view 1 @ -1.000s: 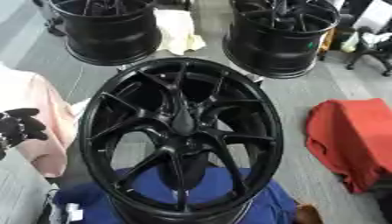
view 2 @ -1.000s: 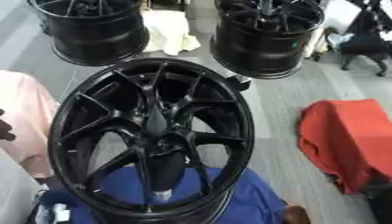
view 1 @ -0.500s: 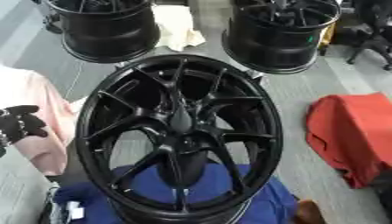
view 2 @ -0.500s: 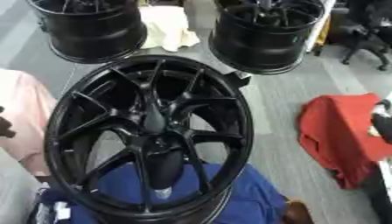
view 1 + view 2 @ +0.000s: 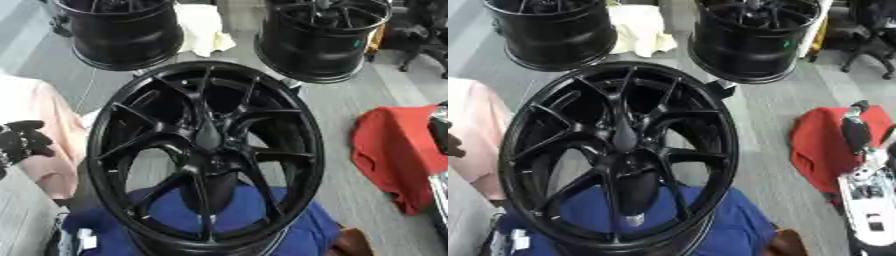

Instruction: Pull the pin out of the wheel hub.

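The wheel [image 5: 206,150] fills the middle of the view, face up, its 6 o'clock rim lying on a blue cloth [image 5: 262,220]. Its hub [image 5: 208,137] sits at the centre where the spokes meet. A dark grey, cone-shaped pin stands up there; hub and spokes are black. The only odd mark is a small pale spot [image 5: 634,218] low in the wheel at 6 o'clock. That is not the pin.

So the pin is not yet drawn. It is still seated in the hub, in plain sight. Neither hand holds anything that reads as a pin.

Two more wheels stand at 11 and 1 o'clock, a red cloth [image 5: 394,150] lies at 3 o'clock and a pink cloth [image 5: 39,130] at 9 o'clock.

The left hand [image 5: 22,142] shows at 9 o'clock by the view's edge, over the pink cloth and just off the rim. It touches nothing of the wheel, and I cannot tell whether it is spread or closed. The right hand [image 5: 855,132] comes in at 3 o'clock over the red cloth, well apart from the wheel. It is spread wide open.
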